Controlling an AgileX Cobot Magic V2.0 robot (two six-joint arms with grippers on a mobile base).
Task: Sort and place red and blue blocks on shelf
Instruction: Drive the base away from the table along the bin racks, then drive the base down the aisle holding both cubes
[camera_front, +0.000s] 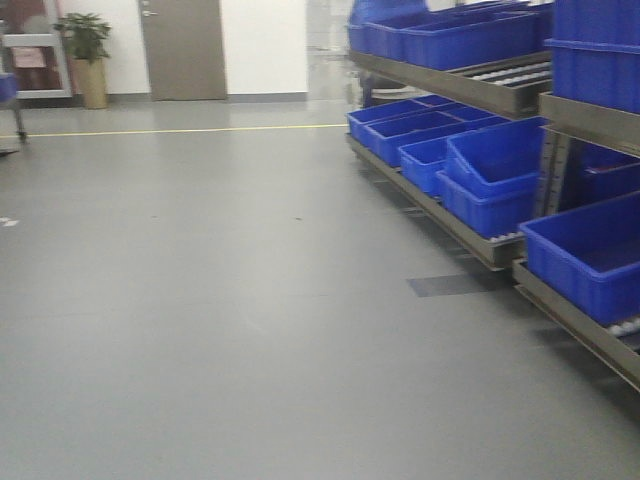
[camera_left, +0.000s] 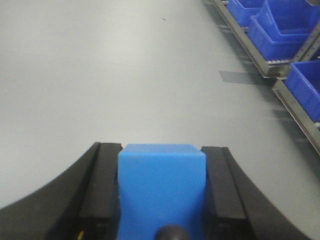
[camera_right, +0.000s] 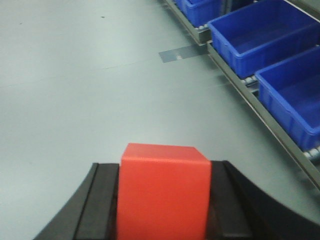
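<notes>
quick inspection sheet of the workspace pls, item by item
surface: glossy grey floor, dark rectangular patch by the rack
job's things: small bright blue cube and small bright red cube, both held; tall steel shelf rack on the right
clutter: nothing seen
grippers: left gripper shut on blue cube; right gripper shut on red cube
cables: nothing seen
surroundings: large blue plastic bins, potted plant, grey door, yellow floor line
</notes>
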